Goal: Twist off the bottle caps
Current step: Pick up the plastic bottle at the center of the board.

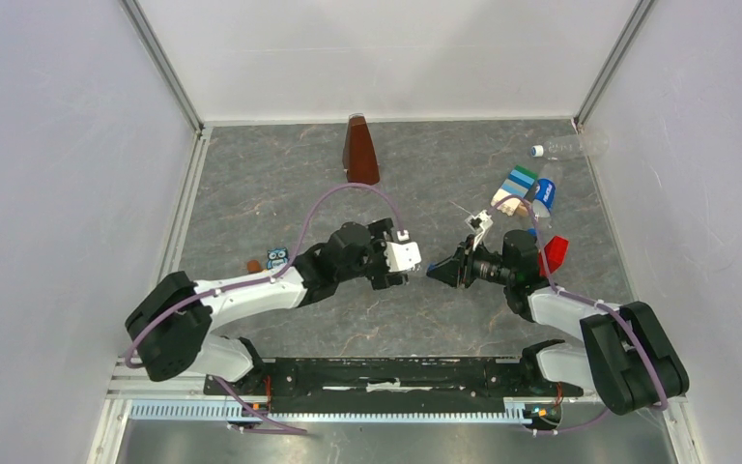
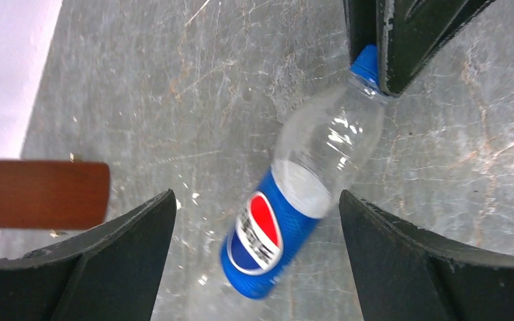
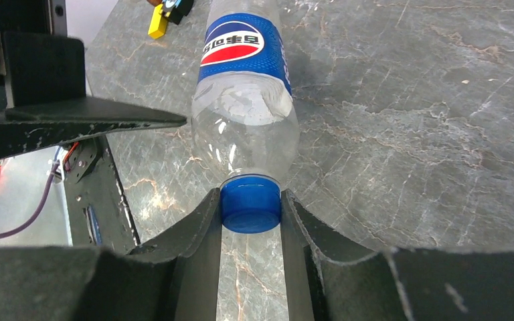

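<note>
The right gripper (image 3: 249, 202) is pinched narrow on the blue cap (image 3: 250, 208) of a labelled bottle (image 3: 244, 114), one finger on each side of the cap; the bottle projects from it over the middle of the table (image 3: 408, 134), between the two arms; whether its base rests on the table cannot be told. The left gripper (image 2: 255, 197) stands wide, its fingers either side of the body and apart from it, so the bottle appears held by the cap alone. Probable faults: if the right wrist turns before the left closes, body and cap rotate together and no thread is released; if the pinch on the cap slackens, the bottle drops or rolls; the body lies obliquely across the left gap, so one finger would likely meet it first, push it sideways and lever the cap out of the right grip; a closure on the thin clear wall rather than the label band may dent it and let it slip under torque. Two further bottles, one unlabelled (image 1: 575, 145) and one labelled (image 1: 544, 193), lie at the far right, close together.
</note>
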You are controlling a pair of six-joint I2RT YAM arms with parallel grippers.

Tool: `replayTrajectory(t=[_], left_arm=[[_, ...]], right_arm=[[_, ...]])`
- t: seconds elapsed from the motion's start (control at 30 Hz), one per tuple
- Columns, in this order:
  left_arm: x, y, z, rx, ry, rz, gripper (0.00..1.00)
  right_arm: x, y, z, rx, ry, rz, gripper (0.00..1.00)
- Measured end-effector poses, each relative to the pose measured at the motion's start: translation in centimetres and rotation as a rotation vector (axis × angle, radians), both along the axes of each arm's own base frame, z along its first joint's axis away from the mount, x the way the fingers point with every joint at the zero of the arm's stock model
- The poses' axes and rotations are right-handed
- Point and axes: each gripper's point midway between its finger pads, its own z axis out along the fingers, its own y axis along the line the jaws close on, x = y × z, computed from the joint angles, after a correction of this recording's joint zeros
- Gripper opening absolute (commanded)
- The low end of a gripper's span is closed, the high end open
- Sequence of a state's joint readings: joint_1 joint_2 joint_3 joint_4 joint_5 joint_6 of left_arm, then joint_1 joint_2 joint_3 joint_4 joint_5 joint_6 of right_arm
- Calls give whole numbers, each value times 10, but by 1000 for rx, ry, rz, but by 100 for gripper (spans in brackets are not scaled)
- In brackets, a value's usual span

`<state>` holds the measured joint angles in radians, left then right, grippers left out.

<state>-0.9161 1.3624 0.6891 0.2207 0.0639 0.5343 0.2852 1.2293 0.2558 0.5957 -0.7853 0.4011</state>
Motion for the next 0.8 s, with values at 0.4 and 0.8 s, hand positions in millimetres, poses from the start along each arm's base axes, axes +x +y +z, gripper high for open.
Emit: replayTrajectory(t=[0.4, 0.8], left_arm=[[-12, 2, -56, 285, 57, -189, 88], [2, -6, -66, 299, 16, -181, 61]], right_arm=[[-4, 0, 2, -4, -22, 29, 14], [-4, 2, 5, 12, -21, 33, 14]])
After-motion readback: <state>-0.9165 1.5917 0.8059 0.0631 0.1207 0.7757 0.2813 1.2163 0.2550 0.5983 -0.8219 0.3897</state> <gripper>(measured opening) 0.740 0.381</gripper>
